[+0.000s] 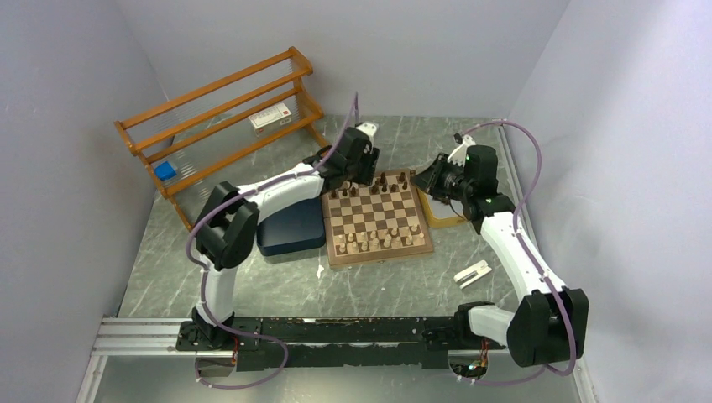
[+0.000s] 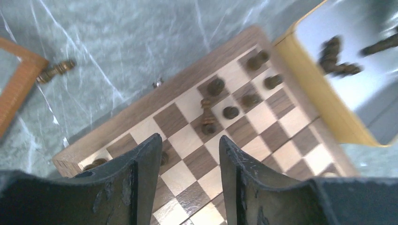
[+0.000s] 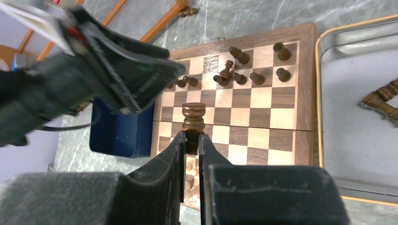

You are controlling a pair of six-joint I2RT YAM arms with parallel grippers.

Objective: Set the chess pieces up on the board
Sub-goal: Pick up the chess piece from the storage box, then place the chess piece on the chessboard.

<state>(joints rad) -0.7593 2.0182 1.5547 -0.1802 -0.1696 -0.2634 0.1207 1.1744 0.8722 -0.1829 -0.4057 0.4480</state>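
Far left at the back, one wooden rack (image 1: pixel 220 117) stands near the wall, and on it I see one small blue block (image 1: pixel 165 170) and one white card (image 1: pixel 271 117). Next comes one dark blue tray (image 1: pixel 290 228), lying just beside the board's left edge. My left gripper (image 2: pixel 190 146) hangs over the far left corner of the board (image 1: pixel 382 220), with its two fingers spread apart and nothing between them.

On the far rows I count seven dark chess pieces (image 3: pixel 256 78) in plain sight to the right of that arm, and at least two more at its edge. The near rows hold pale pieces (image 1: pixel 374 243), which are too small for me to count. One stray dark piece (image 3: pixel 189 11) lies on its side on the table (image 1: pixel 252 285), beyond the board's far edge.

My right gripper (image 3: pixel 191 140) is near the board's far right corner. It is clamped narrow on one dark rook (image 3: pixel 193 112), which it holds tilted well over. One yellow-rimmed tray (image 3: pixel 318 84) sits just beside the board's right edge. It holds a small heap of dark pieces (image 3: pixel 382 101) too tangled for me to count. One white object (image 1: pixel 473 274) lies on the table nearer the arm bases, apart from the board.
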